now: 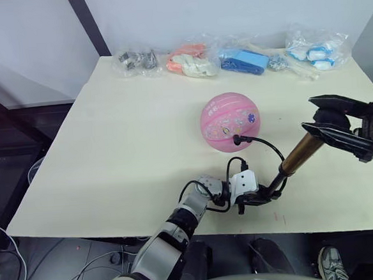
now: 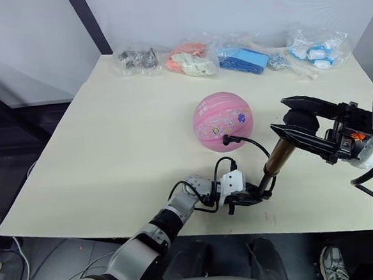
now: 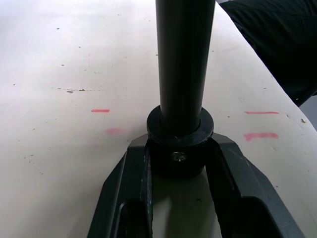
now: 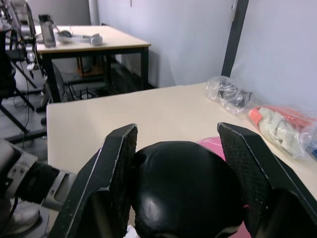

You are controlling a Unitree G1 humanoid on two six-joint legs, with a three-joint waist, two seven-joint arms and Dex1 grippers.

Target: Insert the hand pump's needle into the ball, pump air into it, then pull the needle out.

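Left eye view first: the round pink rubber ball with cartoon prints (image 1: 229, 122) sits mid-table on the pale cream tabletop (image 1: 129, 144), and a thin black hose curls from it down to the small hand pump with the gold-brass barrel (image 1: 301, 154). The tiny needle fitting (image 1: 237, 138) is stuck into the ball's near side. Four clear plastic bags of odds and ends (image 1: 235, 58) line the far edge, well apart from everything. The left gripper (image 1: 260, 197) is clamped on the pump's black base near the front edge; the right gripper (image 1: 317, 115) has its fingers closed around the black handle up top, so the pump stands tilted.

Right eye view, same deal, plus a black frame post against the grey wall.

Left wrist view shows the black fingers (image 3: 225, 168) squeezing the base collar, and red marks on the tabletop.

Right wrist view shows the round black knob between ribbed pads (image 4: 116, 163), pink peeking behind, another desk across the room.
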